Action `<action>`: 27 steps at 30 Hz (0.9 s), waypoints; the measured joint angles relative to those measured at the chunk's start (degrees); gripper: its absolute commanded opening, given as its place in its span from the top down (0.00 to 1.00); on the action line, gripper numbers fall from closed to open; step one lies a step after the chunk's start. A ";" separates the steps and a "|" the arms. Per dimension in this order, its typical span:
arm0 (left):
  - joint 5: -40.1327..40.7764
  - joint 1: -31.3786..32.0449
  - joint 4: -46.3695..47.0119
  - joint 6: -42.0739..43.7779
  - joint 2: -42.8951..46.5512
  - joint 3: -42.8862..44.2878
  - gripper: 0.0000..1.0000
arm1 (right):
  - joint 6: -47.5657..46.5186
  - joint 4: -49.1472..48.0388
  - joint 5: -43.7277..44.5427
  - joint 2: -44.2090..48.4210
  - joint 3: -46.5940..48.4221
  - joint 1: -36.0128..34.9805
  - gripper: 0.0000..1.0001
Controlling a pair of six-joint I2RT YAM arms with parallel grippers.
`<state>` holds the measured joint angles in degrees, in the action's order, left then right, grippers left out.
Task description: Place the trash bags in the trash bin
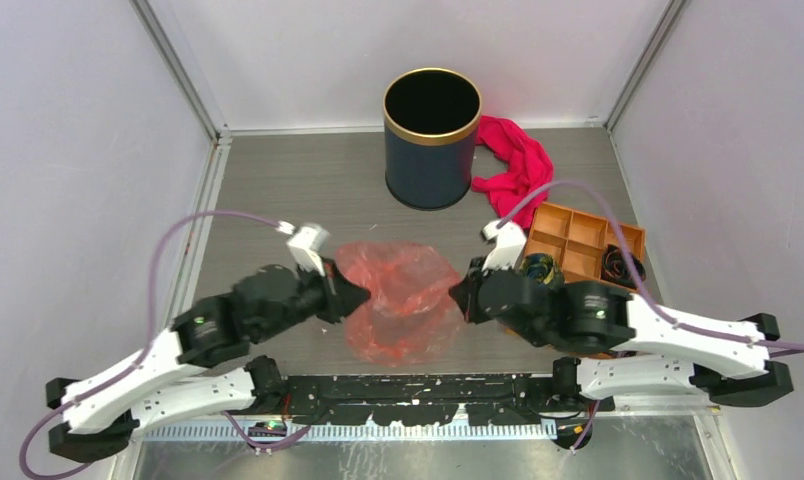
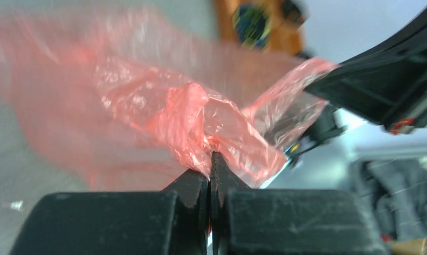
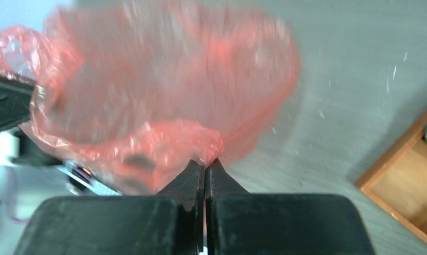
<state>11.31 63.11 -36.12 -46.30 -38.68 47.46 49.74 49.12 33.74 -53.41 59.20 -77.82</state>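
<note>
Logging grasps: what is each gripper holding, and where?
Both hold the trash bag: the left gripper pinches a bunched fold at one side, the right gripper the opposite side.

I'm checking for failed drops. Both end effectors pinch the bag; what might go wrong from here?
The left end effector and right end effector each clamp only a small fold of the thin bag; pulling apart may tear it or let it slip. Spread out, the bag looks wider than the bin, so it may drape over the rim.
</note>
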 measured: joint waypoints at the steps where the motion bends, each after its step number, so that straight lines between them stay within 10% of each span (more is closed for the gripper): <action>1: 1.53 0.22 -0.52 0.28 0.55 3.74 0.99 | -0.15 0.87 2.05 -0.35 4.39 -0.35 0.99; 10: 15.28 -1.60 -1.84 10.25 -14.64 38.49 1.00 | -16.15 4.96 19.54 -12.90 38.51 -0.46 0.99; 18: -6.62 -28.50 -4.92 9.01 -43.39 58.10 1.00 | -22.29 5.81 6.08 -24.13 47.12 29.55 1.00; 27: -21.33 -30.49 -5.46 5.49 -70.95 105.83 0.99 | -27.74 6.12 -3.67 -37.53 85.88 35.17 0.99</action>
<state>-10.02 32.62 -41.58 -40.82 -109.62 153.29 22.00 55.24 30.06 -90.94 145.08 -42.65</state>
